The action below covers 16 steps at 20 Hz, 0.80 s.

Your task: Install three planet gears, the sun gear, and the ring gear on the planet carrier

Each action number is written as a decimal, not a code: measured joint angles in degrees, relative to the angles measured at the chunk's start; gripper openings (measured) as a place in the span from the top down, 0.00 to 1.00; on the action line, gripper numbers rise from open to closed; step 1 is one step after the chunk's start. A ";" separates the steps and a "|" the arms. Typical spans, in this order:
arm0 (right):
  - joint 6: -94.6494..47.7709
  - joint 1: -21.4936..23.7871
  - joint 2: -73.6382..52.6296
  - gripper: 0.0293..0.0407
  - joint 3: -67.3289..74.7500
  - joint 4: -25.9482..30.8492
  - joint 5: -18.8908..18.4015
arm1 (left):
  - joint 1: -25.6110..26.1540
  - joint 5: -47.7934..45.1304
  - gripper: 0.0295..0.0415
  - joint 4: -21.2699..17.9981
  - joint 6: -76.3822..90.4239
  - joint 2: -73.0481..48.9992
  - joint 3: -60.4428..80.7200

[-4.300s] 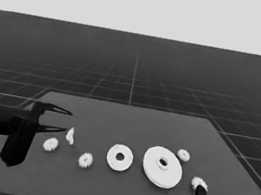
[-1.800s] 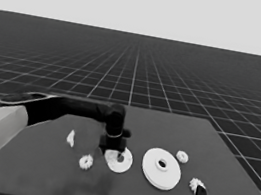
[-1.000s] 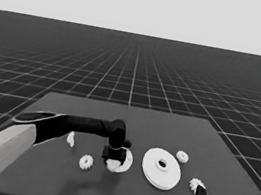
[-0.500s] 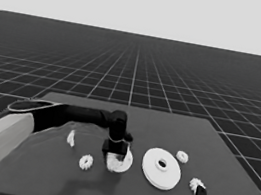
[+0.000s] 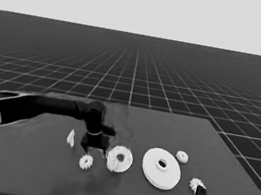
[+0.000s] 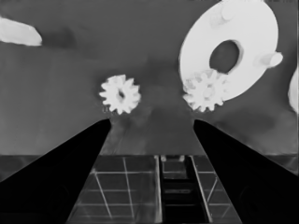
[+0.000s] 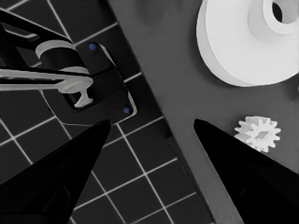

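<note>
The left gripper (image 5: pixel 95 144) is spread wide with nothing in it, beside the smaller round part (image 5: pixel 120 159). One gear (image 6: pixel 205 90) sits on that part's edge. The right gripper (image 7: pixel 152 128) waits open at the table's corner; no writing shows anywhere.

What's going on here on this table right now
The left end effector hangs open just beside the smaller round part, which has one gear sitting on its rim. Another gear lies loose on the table nearby, with a thin white piece beyond it. The larger round part lies flat, untouched, with two more gears lying loose beside it. The right arm is parked at the near right corner.
</note>
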 joint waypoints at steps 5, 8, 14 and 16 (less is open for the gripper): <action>0.00 0.00 0.00 0.19 0.00 0.00 0.00 | 0.01 -0.87 0.25 -0.06 4.32 -7.23 2.39; 0.00 0.00 0.00 0.19 0.00 0.00 0.00 | 0.02 -0.94 0.25 -0.07 4.64 -7.58 2.49; 0.00 0.00 0.00 0.19 0.00 0.00 0.00 | 12.28 -4.80 0.25 11.63 8.92 -5.57 -4.81; 0.00 0.00 0.00 0.19 0.00 0.00 0.00 | 12.55 -4.97 0.25 11.91 9.09 -5.47 -5.12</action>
